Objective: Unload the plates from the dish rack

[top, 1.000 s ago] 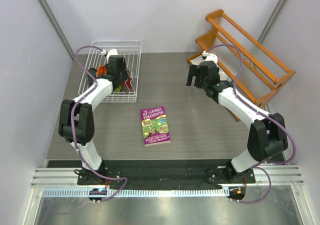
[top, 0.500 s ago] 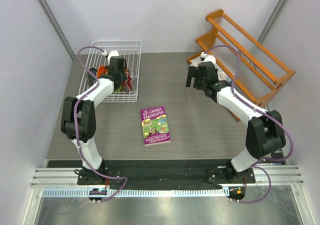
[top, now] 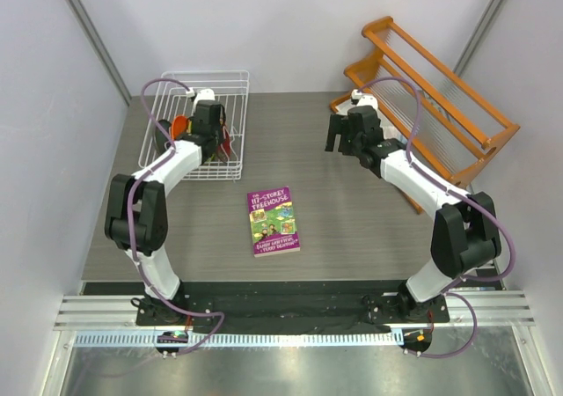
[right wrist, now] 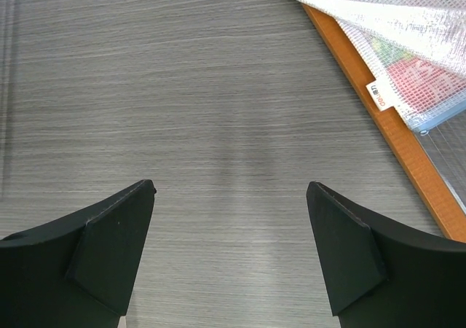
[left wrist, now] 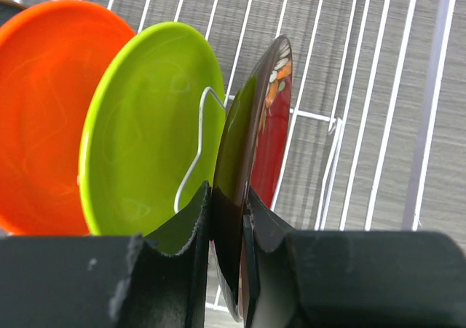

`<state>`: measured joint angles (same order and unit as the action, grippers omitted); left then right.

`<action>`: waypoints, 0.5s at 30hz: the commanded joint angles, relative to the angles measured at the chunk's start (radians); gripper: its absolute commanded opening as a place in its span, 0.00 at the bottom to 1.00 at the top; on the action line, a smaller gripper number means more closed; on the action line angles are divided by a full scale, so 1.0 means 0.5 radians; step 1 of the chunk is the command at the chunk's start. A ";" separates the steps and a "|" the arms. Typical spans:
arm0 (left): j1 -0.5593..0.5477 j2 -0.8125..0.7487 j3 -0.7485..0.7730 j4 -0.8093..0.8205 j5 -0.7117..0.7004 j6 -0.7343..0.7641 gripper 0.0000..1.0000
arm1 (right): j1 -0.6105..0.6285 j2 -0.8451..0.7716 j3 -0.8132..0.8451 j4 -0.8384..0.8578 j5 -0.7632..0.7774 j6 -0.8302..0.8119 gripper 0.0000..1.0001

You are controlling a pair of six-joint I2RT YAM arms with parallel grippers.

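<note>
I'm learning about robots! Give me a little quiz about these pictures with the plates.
1. True or false: the left jaws grip the dark red floral plate by its rim.
2. Which plate stands right beside it? A orange, B lime green plate, C teal.
3. Fill in: a ___ lies flat on the table between the arms.
Key: 1 true; 2 B; 3 book.

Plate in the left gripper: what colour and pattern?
The plate is dark red with a floral print, clamped in the left gripper. Clearest in left wrist view.
</note>
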<state>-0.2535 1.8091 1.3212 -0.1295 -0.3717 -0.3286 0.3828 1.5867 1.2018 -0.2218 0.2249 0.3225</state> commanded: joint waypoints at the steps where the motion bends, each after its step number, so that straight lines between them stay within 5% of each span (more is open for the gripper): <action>1: -0.070 -0.240 0.017 0.106 -0.229 0.123 0.00 | -0.005 0.017 0.109 -0.029 -0.017 0.015 0.91; 15: -0.131 -0.519 0.020 -0.029 -0.401 0.148 0.00 | -0.005 -0.010 0.130 -0.069 -0.036 0.018 0.87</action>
<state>-0.3122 1.6505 1.3045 -0.1589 -0.5274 -0.2535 0.3828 1.6020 1.2213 -0.2653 0.2203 0.3244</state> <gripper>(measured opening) 0.185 0.885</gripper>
